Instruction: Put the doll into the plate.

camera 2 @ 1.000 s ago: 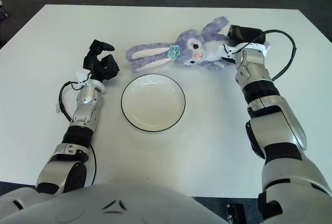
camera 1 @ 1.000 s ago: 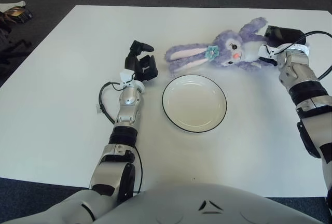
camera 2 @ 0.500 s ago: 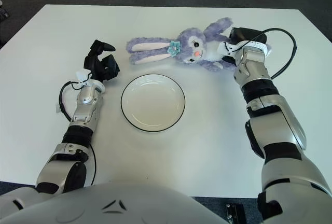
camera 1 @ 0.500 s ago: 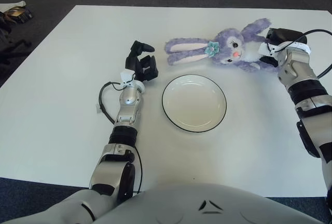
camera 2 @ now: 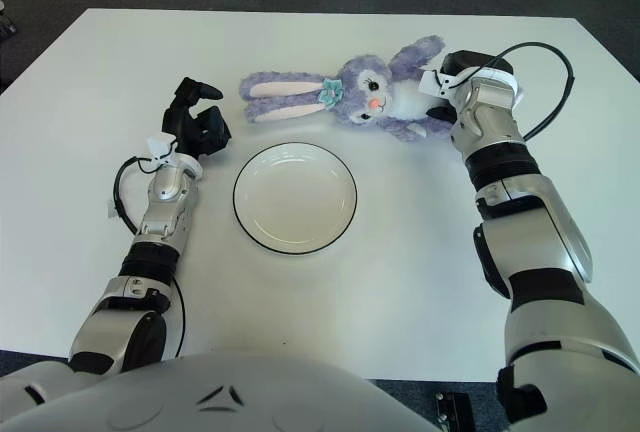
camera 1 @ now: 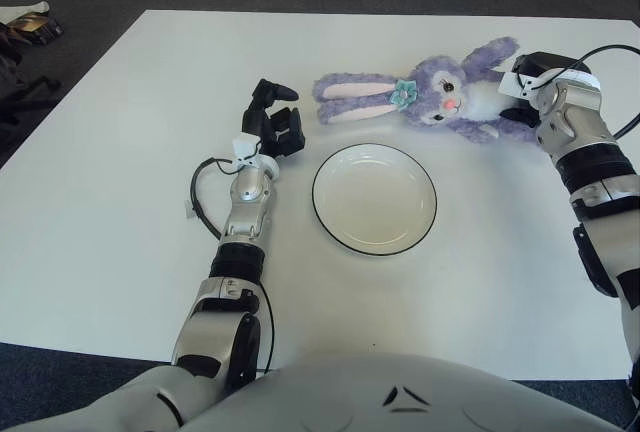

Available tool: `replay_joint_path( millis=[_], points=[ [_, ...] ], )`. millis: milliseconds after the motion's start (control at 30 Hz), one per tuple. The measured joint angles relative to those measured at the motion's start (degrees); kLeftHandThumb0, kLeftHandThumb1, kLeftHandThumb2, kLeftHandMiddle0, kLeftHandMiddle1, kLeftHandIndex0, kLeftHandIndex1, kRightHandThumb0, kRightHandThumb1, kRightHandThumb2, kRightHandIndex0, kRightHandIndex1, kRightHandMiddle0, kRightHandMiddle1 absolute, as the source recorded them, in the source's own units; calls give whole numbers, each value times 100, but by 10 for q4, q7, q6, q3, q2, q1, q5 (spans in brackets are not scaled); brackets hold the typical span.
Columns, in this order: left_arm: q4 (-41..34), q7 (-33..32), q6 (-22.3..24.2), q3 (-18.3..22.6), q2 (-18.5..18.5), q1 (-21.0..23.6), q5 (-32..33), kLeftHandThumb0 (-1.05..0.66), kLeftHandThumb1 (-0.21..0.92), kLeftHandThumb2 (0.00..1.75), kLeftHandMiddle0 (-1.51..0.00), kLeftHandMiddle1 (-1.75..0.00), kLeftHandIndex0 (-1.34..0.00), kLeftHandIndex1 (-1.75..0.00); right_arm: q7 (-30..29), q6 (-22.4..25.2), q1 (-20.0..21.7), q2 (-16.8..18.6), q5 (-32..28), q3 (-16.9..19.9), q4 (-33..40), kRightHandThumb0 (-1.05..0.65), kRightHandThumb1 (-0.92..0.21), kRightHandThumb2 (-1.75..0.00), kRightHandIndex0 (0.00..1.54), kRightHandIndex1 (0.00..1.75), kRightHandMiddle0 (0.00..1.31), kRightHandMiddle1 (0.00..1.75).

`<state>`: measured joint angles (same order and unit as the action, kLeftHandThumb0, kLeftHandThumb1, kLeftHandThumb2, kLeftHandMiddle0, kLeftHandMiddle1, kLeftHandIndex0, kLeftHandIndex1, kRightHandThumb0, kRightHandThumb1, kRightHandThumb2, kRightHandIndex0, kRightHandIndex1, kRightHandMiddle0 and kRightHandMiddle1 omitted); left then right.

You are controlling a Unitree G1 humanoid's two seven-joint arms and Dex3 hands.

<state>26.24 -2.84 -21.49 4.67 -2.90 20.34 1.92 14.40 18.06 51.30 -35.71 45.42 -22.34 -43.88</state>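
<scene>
Lying on the table near the plate [camera 1: 374, 199], the doll [camera 1: 430, 97] stays gripped by the right hand [camera 1: 522, 87]; left hand [camera 1: 274, 122] idles, fingers loosely spread.

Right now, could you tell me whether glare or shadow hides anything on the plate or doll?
Left eye view: plate evenly lit, no glare, only soft sheen; right eye view: doll sharp, faint shadow beneath, right robot hand partly covering it.

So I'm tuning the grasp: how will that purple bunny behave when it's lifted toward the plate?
Probably floppy: the doll is plush, and its long ears trail sideways on the table. Likely light, so the right hand gripping its body end should manage. The ears may droop and drag over the plate rim. The left hand shows left of the plate.
</scene>
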Motion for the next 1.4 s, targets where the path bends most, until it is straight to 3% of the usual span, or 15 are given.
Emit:
replay_joint_path(
  millis=[233,467,667,933,1033,1400],
  points=[
    [-5,10,10,-4,2,-2,1,-43,49,109,-104,-175,-47,-175,28,7,3,-1,-21,12,9,52,-17,-149,72,175,100,175],
    [-6,29,13,-6,3,-3,3,-42,50,109,-104,-175,-47,-175,35,-26,3,-9,-47,26,14,53,-17,-150,73,175,101,175],
    [-1,46,13,-8,5,-2,4,-42,51,107,-104,-175,-46,-175,66,-31,5,-12,-71,39,18,53,-15,-151,74,175,102,175],
    [12,59,3,-12,9,3,1,-42,53,105,-104,-175,-45,-175,112,-78,8,-25,-111,53,24,55,-13,-154,76,175,104,175],
    [20,68,-6,-14,12,5,1,-42,53,105,-105,-175,-45,-175,150,-60,14,-27,-113,53,38,55,-13,-155,77,175,104,175],
    [78,118,-50,-13,23,37,17,-38,72,66,-113,-175,-45,-157,177,-79,18,-47,-124,59,88,55,-12,-155,77,175,97,175]
  ],
)
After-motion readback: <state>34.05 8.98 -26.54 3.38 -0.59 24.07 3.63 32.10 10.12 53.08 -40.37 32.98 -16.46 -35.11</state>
